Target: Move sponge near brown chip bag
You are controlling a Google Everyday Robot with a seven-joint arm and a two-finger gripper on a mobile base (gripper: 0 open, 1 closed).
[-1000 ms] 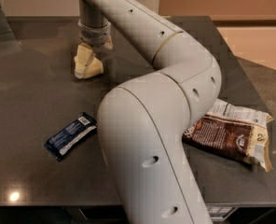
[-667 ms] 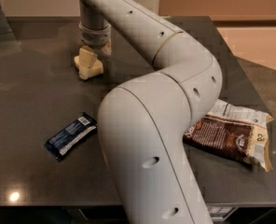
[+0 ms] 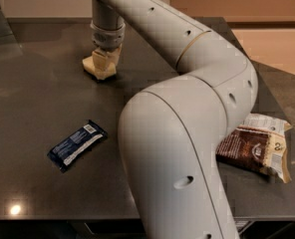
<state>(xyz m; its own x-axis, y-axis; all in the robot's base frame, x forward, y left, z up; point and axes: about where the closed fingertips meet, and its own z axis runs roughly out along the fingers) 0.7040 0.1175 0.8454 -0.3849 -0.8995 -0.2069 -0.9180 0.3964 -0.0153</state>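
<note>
Right now, you are looking at the gripper [image 3: 106,59] pointing straight down over the far left part of the dark table [image 3: 28,103], where it is meeting the sponge [image 3: 93,67]. The pale yellow sponge is lying on the tabletop directly under the tool, with most of its visible bulk poking out to the left and front of the gripper's tip, so the two are overlapping in your view. The gripper is partly open and closing, but you are not getting a clear enough look to say whether it is actually gripping the sponge or only touching it; that cannot be told from here. The brown chip bag [image 3: 254,148] is lying flat near the right edge of the table, well apart from the sponge and partly hidden behind the robot's big white arm [image 3: 182,148], which is bending across the middle of the scene between them. A dark blue wrapped bar [image 3: 76,145] is resting at an angle on the near left side of the table, in front of the sponge and apart from it.
</note>
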